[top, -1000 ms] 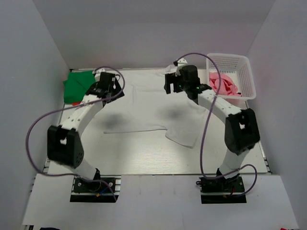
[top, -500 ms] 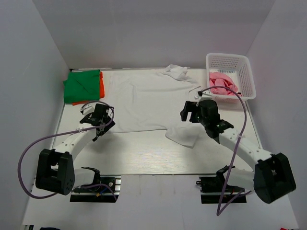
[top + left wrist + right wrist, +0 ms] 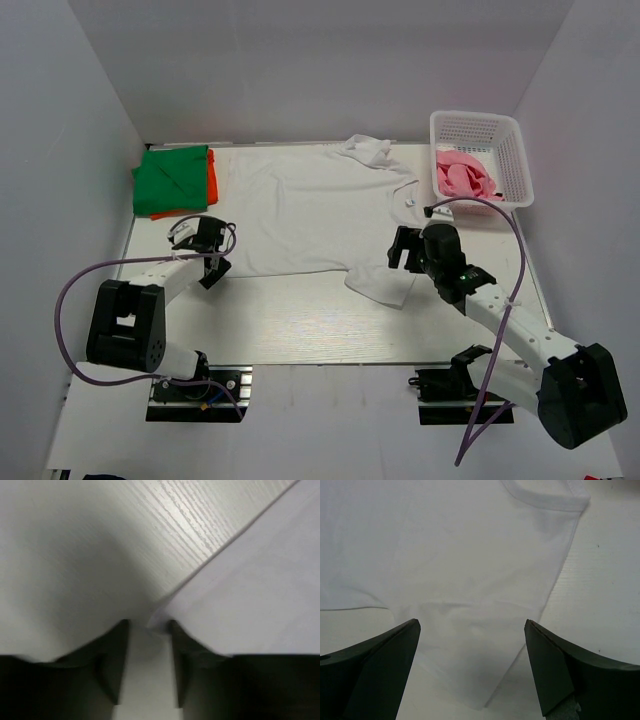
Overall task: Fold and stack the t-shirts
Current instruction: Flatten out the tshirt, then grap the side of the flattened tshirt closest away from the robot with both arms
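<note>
While the overhead view has the white t-shirt (image 3: 320,210) spread flat mid-table, only the wrist views settle the fingers. Left gripper (image 3: 148,630), at the shirt's 8 o'clock: jaws a narrow slit apart, hem corner right at the tips (not clamped that I can see). Right gripper (image 3: 470,635), at 4 o'clock: spread wide above the sleeve, holding nothing. Green t-shirt (image 3: 170,180) lies on the orange t-shirt (image 3: 212,182) at 10 o'clock, and the pink t-shirt (image 3: 462,178) is in the basket (image 3: 475,116) at 2.
</note>
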